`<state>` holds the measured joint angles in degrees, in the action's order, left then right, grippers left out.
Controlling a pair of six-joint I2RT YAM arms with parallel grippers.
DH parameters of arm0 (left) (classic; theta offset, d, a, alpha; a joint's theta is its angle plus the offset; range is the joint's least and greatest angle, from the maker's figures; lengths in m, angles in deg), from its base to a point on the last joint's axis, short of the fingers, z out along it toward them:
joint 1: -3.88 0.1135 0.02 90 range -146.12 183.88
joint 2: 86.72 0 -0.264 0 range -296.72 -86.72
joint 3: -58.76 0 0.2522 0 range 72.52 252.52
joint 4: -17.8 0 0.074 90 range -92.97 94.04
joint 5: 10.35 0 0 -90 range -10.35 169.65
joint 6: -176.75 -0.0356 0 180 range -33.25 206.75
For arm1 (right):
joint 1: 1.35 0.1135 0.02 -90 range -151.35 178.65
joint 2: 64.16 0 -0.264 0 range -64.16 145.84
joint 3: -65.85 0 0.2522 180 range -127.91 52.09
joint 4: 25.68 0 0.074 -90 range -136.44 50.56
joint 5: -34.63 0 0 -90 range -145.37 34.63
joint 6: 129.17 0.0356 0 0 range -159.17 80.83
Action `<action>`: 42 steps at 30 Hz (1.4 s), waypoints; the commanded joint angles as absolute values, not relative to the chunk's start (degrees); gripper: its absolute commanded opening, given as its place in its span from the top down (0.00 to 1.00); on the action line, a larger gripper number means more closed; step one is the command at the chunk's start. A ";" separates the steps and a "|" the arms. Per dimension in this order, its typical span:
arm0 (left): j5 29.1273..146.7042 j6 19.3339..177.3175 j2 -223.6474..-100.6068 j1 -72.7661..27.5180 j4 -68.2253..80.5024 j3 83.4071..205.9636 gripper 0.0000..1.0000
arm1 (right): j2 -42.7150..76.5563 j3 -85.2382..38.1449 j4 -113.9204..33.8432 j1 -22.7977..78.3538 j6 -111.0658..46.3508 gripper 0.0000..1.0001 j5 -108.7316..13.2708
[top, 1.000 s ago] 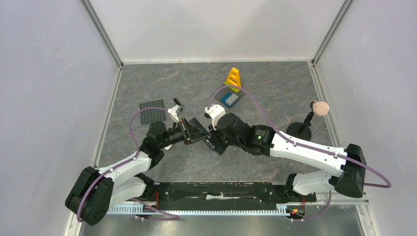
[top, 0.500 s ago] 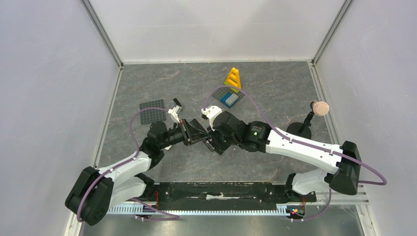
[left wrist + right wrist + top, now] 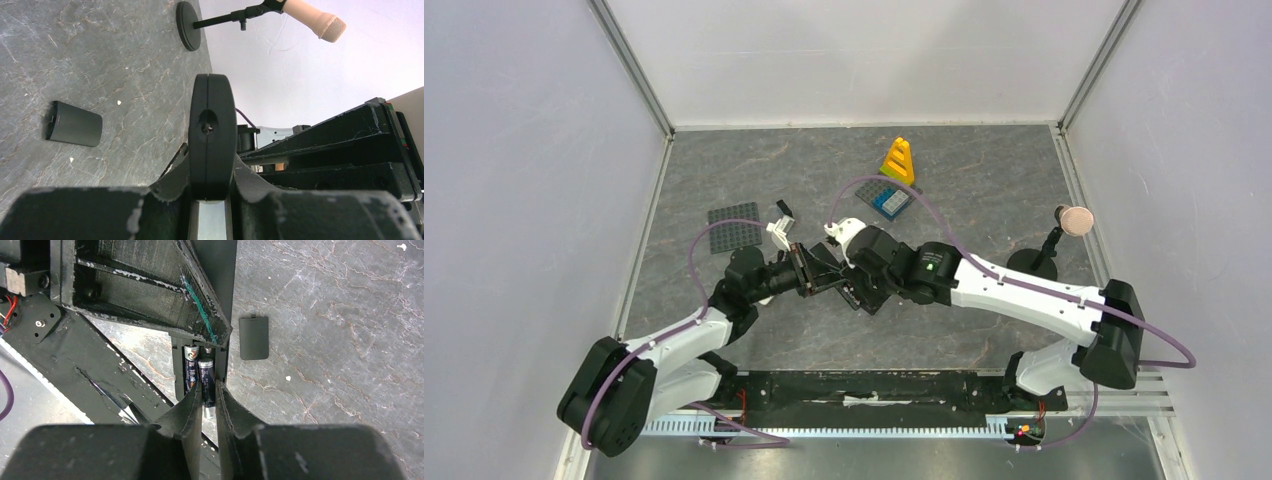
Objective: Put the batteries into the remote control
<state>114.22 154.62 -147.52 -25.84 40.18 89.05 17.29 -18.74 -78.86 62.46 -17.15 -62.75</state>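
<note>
Clamping: left end effector on remote control | right end effector pinching battery

In the left wrist view the remote showed end-on only, its near end buried between the fingers of the left hand. In the right wrist view the left hand covered the remote toward 12 o'clock. The battery on the 3 o'clock side was hidden at its lower end between the right hand's fingers; whether they pinched it could not be told. From above, neither battery could be made out.
</note>
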 commanded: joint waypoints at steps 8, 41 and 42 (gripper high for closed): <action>115.87 159.49 -147.46 -26.00 49.08 88.77 0.98 | 22.56 -25.74 -82.53 62.59 -18.17 0.80 -63.81; 114.26 161.14 -149.10 -25.96 49.63 88.95 0.98 | 10.01 -22.39 -78.42 61.59 -10.83 0.39 -67.39; 114.20 161.98 -148.92 -25.95 50.19 88.90 0.98 | 8.32 -20.18 -76.60 61.48 -9.40 0.36 -67.99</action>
